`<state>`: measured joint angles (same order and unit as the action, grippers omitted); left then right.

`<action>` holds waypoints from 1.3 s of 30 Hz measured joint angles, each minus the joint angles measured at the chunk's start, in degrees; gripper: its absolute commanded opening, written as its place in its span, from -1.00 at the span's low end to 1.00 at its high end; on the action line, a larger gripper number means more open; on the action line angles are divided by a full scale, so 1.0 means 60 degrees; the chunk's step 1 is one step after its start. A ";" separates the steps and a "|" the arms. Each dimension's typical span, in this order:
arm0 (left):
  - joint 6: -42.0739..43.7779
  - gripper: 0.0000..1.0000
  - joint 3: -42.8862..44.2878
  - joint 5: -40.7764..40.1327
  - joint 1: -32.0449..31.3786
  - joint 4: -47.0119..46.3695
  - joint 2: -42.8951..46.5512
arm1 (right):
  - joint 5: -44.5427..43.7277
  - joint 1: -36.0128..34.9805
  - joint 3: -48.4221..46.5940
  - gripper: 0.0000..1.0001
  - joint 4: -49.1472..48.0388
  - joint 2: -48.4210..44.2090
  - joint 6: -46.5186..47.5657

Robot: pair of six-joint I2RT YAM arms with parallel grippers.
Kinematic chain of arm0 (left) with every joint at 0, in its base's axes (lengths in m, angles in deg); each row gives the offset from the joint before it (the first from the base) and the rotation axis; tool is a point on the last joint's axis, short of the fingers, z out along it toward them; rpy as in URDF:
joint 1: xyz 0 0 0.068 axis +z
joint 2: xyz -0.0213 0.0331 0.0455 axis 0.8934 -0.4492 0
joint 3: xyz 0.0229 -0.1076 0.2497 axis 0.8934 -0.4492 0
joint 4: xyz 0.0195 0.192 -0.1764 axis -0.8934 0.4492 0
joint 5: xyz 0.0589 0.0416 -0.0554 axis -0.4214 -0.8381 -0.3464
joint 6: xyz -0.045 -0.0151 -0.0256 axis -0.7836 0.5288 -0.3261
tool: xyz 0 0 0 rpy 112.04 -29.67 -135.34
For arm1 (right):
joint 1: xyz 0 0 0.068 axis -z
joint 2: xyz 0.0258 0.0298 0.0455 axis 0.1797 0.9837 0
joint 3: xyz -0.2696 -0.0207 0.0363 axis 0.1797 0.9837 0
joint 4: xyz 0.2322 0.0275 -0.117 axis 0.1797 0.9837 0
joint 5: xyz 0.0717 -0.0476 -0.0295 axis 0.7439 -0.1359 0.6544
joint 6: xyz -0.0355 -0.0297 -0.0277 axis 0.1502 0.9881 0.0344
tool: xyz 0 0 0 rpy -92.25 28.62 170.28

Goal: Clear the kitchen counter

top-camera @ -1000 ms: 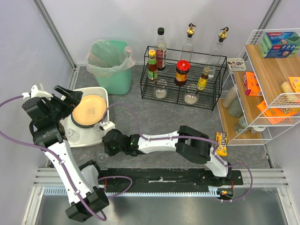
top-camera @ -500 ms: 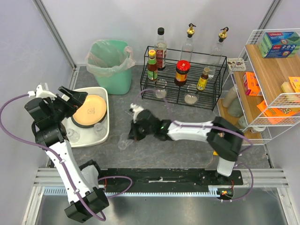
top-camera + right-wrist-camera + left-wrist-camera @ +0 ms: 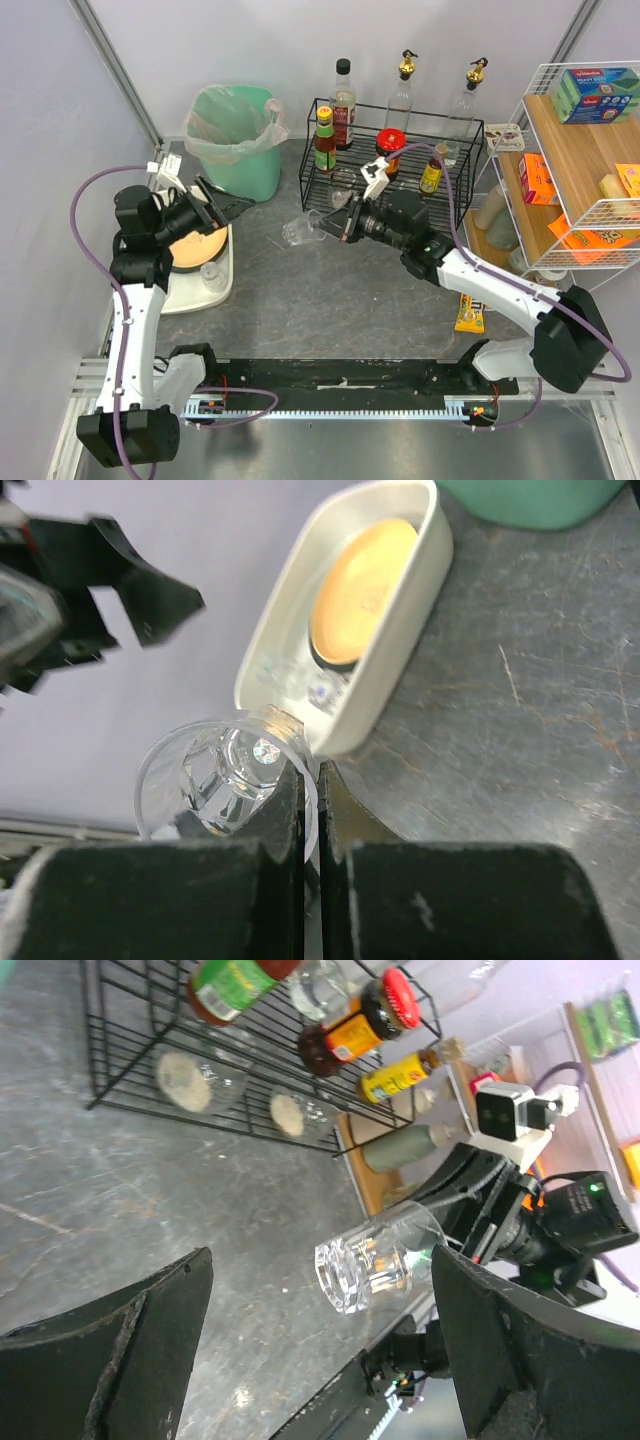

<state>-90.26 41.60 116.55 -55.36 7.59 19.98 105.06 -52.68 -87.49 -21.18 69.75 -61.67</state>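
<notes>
holding a glass by its rim, our right gripper pinches it above the kitchen counter; our left gripper hovers spread wide, empty, by the white tub at left, we think to receive it.

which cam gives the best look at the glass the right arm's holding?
Left wrist: the whole glass shows side-on and large. Top external shows it small and faint, held by the right end effector. Right wrist is close, but the end effector hides part of the rim.
</notes>
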 measured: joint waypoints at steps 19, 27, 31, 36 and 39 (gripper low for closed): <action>-0.3370 0.90 -0.1129 0.0335 -0.3319 -0.4717 -0.0164 | 0.0984 0.0324 0.0699 -1.00 -0.5384 0.0342 -0.4393; -0.3901 0.50 -0.1177 0.0426 -0.3869 -0.5497 -0.0280 | 0.1158 0.0313 0.0867 -1.00 -0.6626 0.0696 -0.5206; -0.3960 0.25 -0.1177 0.0433 -0.3872 -0.5519 -0.0280 | 0.1173 0.0313 0.0911 -1.00 -0.6652 0.0696 -0.5224; -0.3945 0.37 -0.1053 0.0433 -0.3876 -0.5238 -0.0346 | 0.1184 0.0321 0.0940 -1.00 -0.6492 0.0696 -0.5155; -0.3934 0.33 -0.0947 0.0397 -0.3891 -0.5027 -0.0397 | 0.1188 0.0321 0.0940 -1.00 -0.6382 0.0696 -0.5082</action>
<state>-113.86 35.91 118.94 -78.71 -22.57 17.59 112.19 -50.76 -81.85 -59.48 73.92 -92.16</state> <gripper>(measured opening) 0.683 0.030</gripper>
